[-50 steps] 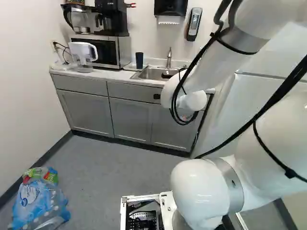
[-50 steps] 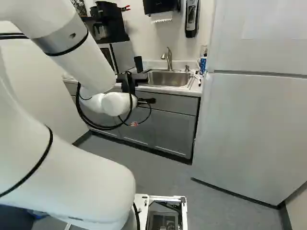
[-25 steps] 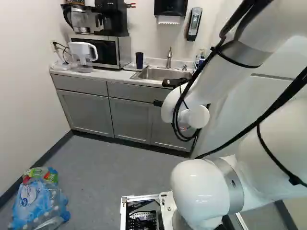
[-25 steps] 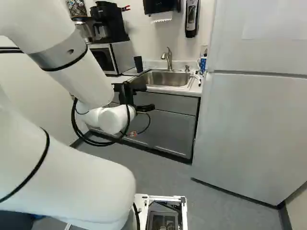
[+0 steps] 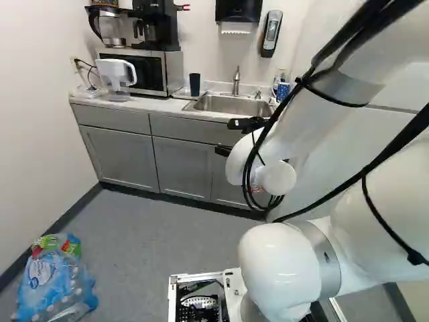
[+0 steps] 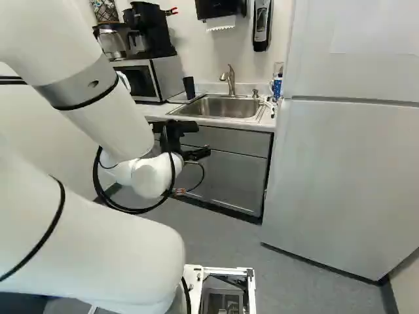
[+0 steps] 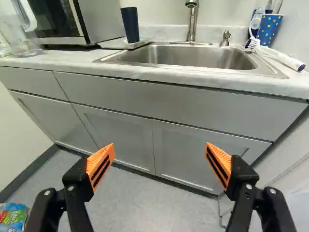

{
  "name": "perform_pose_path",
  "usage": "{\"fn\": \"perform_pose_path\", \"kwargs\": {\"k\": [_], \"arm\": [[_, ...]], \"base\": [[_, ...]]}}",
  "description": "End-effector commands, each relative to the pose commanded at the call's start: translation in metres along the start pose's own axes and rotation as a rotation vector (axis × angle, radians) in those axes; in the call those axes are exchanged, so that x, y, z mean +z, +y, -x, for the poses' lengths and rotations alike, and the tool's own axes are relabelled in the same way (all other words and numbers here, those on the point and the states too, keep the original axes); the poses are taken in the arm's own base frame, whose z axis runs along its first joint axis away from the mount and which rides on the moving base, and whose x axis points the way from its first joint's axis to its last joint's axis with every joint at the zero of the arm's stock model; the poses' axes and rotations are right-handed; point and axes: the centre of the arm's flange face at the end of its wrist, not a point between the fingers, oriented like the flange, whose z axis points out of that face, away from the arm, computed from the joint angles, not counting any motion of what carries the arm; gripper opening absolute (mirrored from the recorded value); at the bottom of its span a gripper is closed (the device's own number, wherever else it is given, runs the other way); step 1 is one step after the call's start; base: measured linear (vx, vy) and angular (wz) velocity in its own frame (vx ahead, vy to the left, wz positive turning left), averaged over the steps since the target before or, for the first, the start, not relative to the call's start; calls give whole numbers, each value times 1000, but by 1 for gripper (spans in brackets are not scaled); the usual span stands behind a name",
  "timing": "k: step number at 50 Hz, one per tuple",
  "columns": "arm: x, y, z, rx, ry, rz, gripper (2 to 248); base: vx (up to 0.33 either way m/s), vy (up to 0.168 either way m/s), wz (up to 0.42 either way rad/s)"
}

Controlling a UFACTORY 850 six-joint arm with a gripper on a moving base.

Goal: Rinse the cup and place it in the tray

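In the right base view, your arm (image 6: 108,114) reaches out toward the bench (image 6: 157,111), and your hand (image 6: 203,139) is in front of the grey cabinets (image 6: 236,180), its two fingers spread well apart. Your dark cup (image 6: 189,87) stands on the pale tray (image 6: 178,99), just beside the steel sink (image 6: 226,108). The faucet (image 6: 228,78) rises behind the basin, and you have the white fridge (image 6: 340,183) at the right.

Over in the left base view, you can see the cup and tray between the sink and the microwave (image 5: 144,72). A clear pitcher (image 5: 116,80) stands on the bench in front of the microwave, and the coffee maker (image 5: 156,25) sits on top of it. At the foot of the wall on the left, there's a blue pack of bottles (image 5: 55,278) on the floor (image 5: 154,231).

The wrist view shows your hand (image 7: 160,151) wide open, the orange pads (image 7: 102,163) facing each other with cabinet doors and floor seen beyond the gap. Ahead, the dark cup stands upright on the tray, wider end up. Across the sink from it you've got a spotted blue cup (image 7: 268,30), with a white brush (image 7: 281,58) lying near it on the bench.
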Motion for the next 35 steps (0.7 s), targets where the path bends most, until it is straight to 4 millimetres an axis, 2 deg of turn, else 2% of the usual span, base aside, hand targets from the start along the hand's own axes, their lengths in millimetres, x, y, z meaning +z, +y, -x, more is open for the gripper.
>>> {"fn": "perform_pose_path", "kwargs": {"k": [35], "arm": [[-5,0,6,-1,10,0,247]], "base": [[0,0,0]]}}
